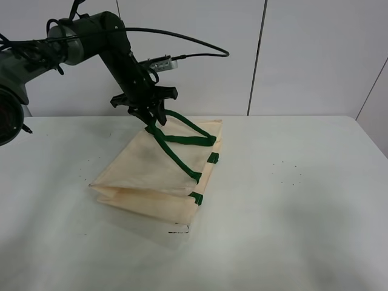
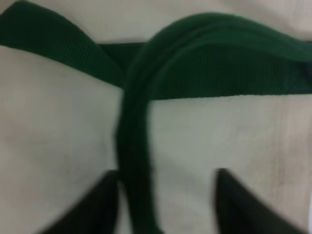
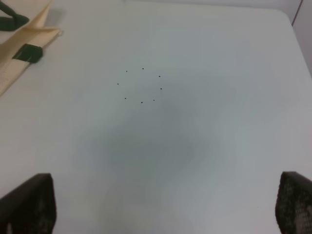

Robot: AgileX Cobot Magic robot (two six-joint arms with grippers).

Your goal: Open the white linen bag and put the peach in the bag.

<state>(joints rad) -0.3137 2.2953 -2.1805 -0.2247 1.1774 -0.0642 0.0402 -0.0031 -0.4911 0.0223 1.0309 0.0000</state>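
Note:
The white linen bag point(image 1: 151, 173) lies folded flat on the table, its dark green handles point(image 1: 182, 142) on top. My left gripper point(image 1: 151, 121) points down at the far end of a handle loop. In the left wrist view the handle strap point(image 2: 136, 161) runs between the dark fingers point(image 2: 105, 204) and lies against one of them; the jaws stand wider than the strap. My left gripper point(image 2: 165, 175) is not closed on it. My right gripper point(image 3: 163, 180) is open and empty over bare table; a bag corner point(image 3: 19, 53) shows at that view's edge. The peach is out of view.
The white table point(image 1: 291, 200) stretches to the right of the bag, with a ring of small dark dots point(image 1: 288, 173), also seen in the right wrist view point(image 3: 141, 85). A white panelled wall stands behind. A small dark mark point(image 1: 179, 230) lies by the bag's near corner.

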